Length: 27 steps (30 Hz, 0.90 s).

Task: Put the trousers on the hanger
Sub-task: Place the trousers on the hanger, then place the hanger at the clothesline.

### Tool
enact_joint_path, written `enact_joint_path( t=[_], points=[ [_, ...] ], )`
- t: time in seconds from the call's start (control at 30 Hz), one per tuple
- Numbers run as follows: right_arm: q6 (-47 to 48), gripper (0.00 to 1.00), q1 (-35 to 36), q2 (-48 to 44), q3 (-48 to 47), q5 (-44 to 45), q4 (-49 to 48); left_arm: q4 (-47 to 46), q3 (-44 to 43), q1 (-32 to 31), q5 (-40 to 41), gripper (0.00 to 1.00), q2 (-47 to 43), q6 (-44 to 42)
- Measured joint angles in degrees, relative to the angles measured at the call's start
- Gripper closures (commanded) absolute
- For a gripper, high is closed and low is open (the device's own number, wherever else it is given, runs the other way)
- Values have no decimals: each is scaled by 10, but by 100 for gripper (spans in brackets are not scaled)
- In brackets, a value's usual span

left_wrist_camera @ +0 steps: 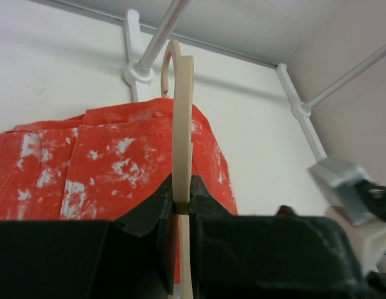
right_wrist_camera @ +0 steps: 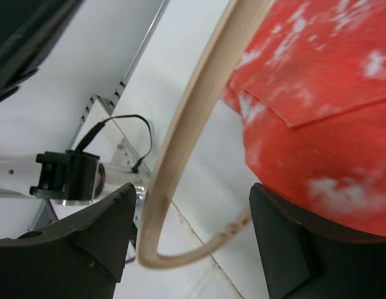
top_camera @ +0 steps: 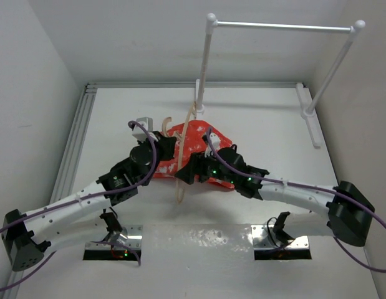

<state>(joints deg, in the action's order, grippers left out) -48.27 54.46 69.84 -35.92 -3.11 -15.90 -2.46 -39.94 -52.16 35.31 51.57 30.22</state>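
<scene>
Left wrist, left fingers [left_wrist_camera: 148, 215] clenched on hanger [left_wrist_camera: 183, 124] (trousers [left_wrist_camera: 105, 156] behind), right fingers [right_wrist_camera: 96, 240] spread.

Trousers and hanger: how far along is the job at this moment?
Done: the left gripper is shut on the hanger, holding it on edge. In hand: the right gripper is open, with the hanger's curved end between its fingers and the trousers lying beyond the fingers. Left: the trousers look bunched on the table, apparently not draped over the hanger, so hanging them is yet to do.
</scene>
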Motion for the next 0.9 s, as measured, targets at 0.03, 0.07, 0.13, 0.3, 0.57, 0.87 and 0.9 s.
enact_joint_path(
  t=[0.03, 0.07, 0.13, 0.3, 0.57, 0.87, 0.9],
  points=[
    [-5, 27, 3, 12, -6, 0, -8, 2, -7, 0, -1, 100, 2, 0],
    [-13, 27, 6, 28, -13, 0, -20, 7, -16, 0, -3, 100, 5, -2],
    [-23, 29, 10, 46, -16, -1, -37, 14, -31, 0, -6, 100, 10, -5],
    [-42, 45, 12, 53, -18, 4, -64, 27, -53, 0, -10, 100, 25, -9],
    [-113, 84, 11, 66, -14, 26, -136, 59, -97, -1, -13, 100, 51, -19],
    [-178, 100, 10, 64, 8, 55, -205, 72, -138, -3, -15, 90, 70, -34],
    [-185, 100, 10, 60, 12, 58, -214, 75, -146, -3, -18, 85, 73, -36]
  ],
)
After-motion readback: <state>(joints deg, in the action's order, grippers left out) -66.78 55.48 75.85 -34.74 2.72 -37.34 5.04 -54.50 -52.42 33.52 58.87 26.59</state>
